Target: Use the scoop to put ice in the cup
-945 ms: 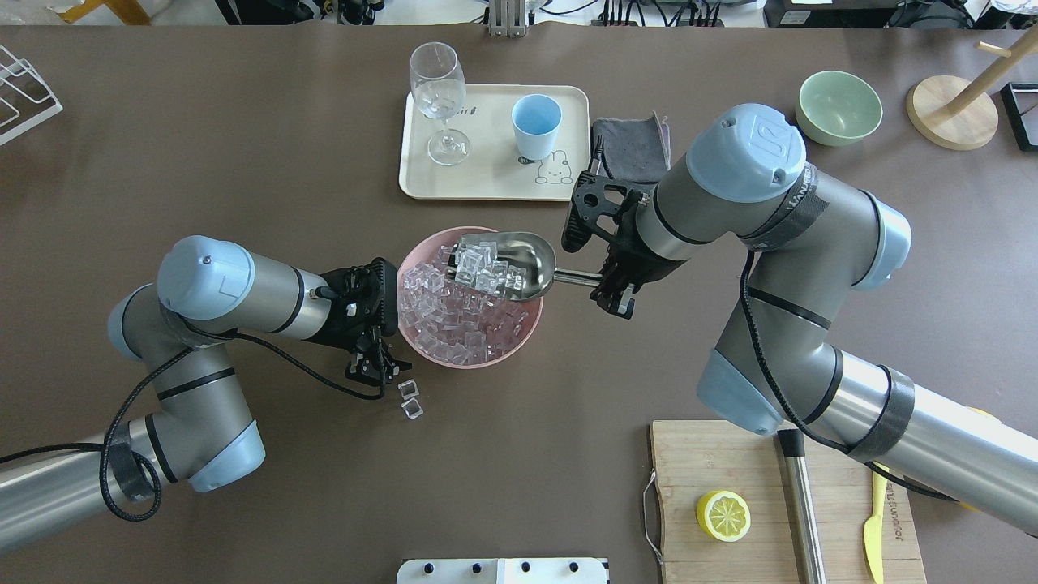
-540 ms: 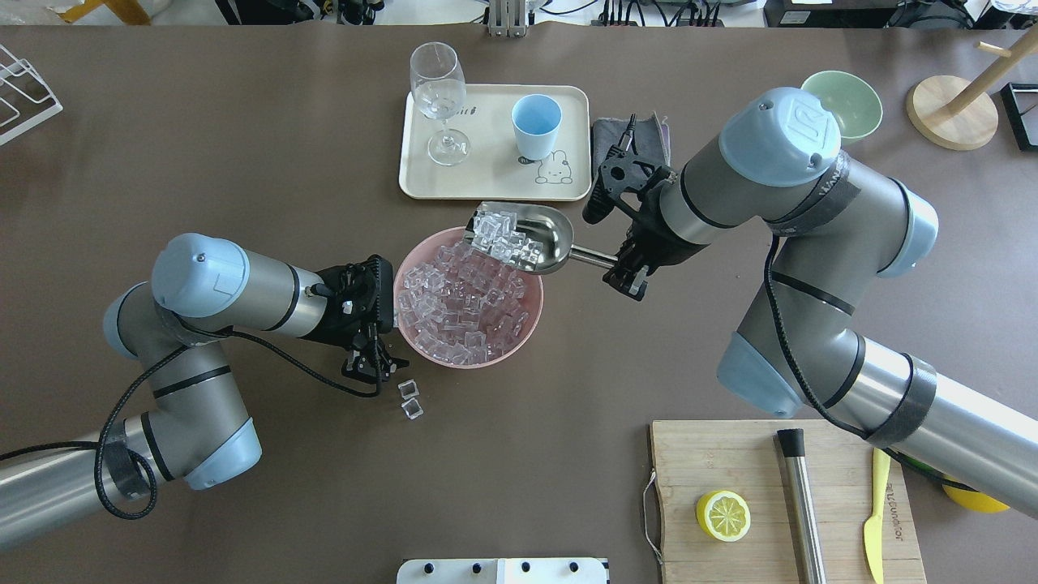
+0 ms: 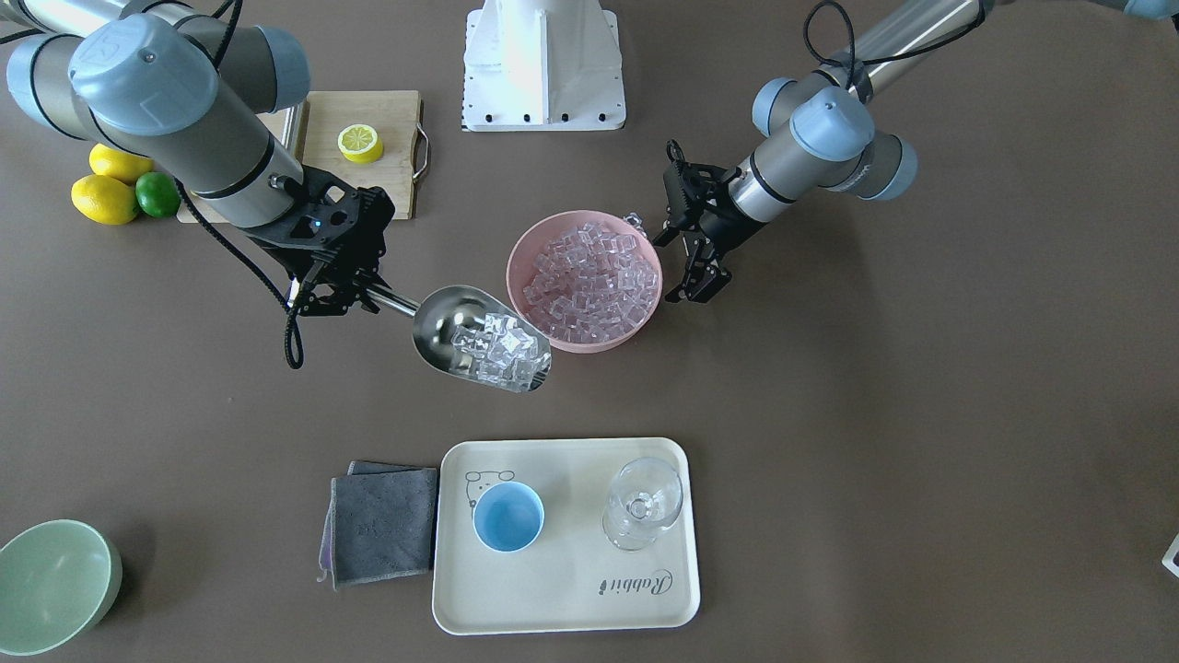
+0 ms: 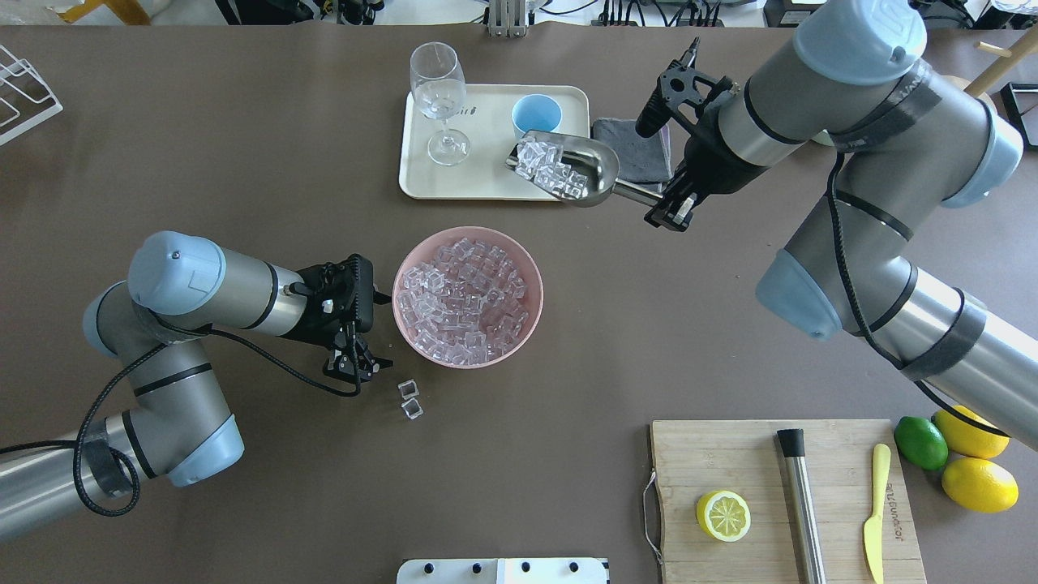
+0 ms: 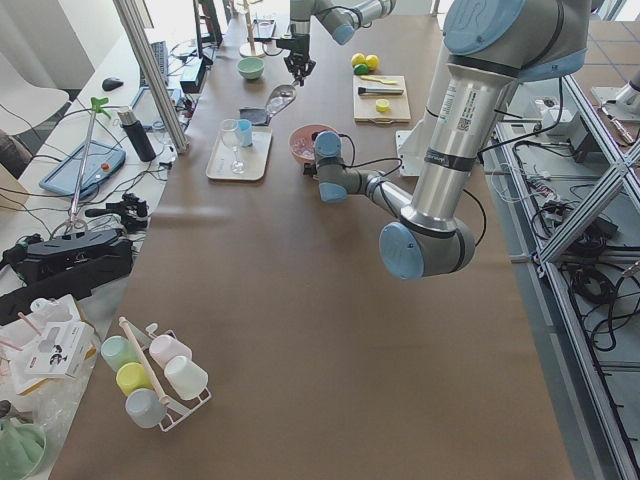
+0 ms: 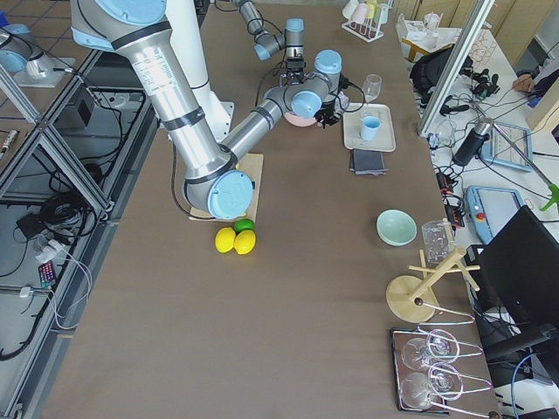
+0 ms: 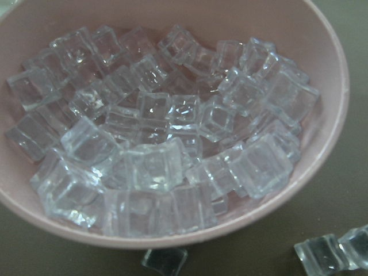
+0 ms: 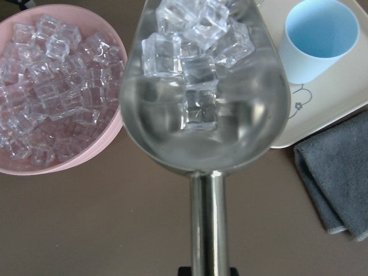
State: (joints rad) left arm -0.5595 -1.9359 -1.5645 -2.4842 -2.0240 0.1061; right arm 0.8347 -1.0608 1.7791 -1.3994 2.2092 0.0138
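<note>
My right gripper [image 4: 666, 204] is shut on the handle of the silver scoop [image 4: 588, 166]. It holds the scoop in the air, its trough loaded with several ice cubes [image 4: 551, 169]. In the overhead view the scoop's open end overlaps the near rim of the light-blue cup [image 4: 535, 112], which stands upright on the cream tray [image 4: 422, 182]. In the right wrist view the cup [image 8: 322, 37] sits up and to the right of the trough [image 8: 204, 115]. My left gripper [image 4: 357, 369] is open and empty, just left of the pink bowl [image 4: 399, 284], which is full of ice [image 4: 466, 300].
Three loose ice cubes [image 4: 409, 399] lie on the table near my left gripper. A stemmed glass [image 4: 438, 89] shares the tray. A grey cloth [image 4: 641, 150] lies right of the tray. A cutting board [image 4: 730, 462] with a lemon half, a steel cylinder and a yellow knife is front right.
My right arm lifted the loaded scoop out of the pink bowl and carried it away toward the tray and cup. My left gripper drew back a little from the bowl.
</note>
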